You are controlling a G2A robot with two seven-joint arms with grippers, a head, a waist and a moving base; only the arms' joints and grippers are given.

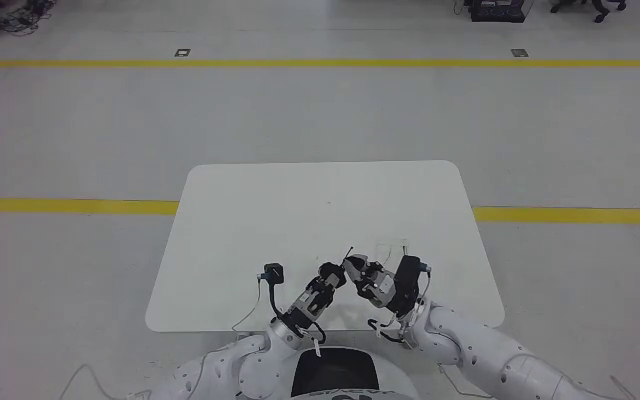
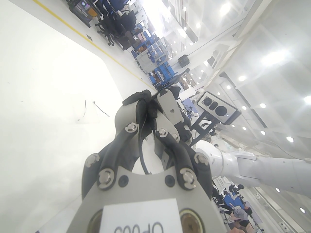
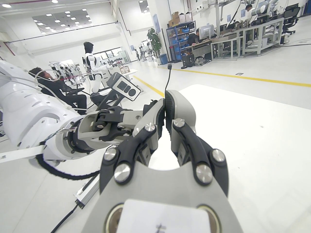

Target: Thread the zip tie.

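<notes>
Right claw (image 3: 165, 100) is clamped on the zip tie (image 3: 167, 83), with the tie's head poking up above it. The left claw (image 2: 151, 103) pinches the same black strap, tip to tip with the right one, in the lower middle of the top view. I can't see the tail going through the head, so I'd say the actual threading isn't done yet.

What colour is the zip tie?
Black; the zip tie shows best in the right wrist view, above the right gripper.

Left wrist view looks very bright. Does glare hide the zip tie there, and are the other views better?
Left wrist view: ceiling lights flare, the table is washed white, yet the zip tie shows dark in the left tool. Right wrist view: even light; the zip tie stands clear above the right tool. Top view: even light, no glare.
</notes>
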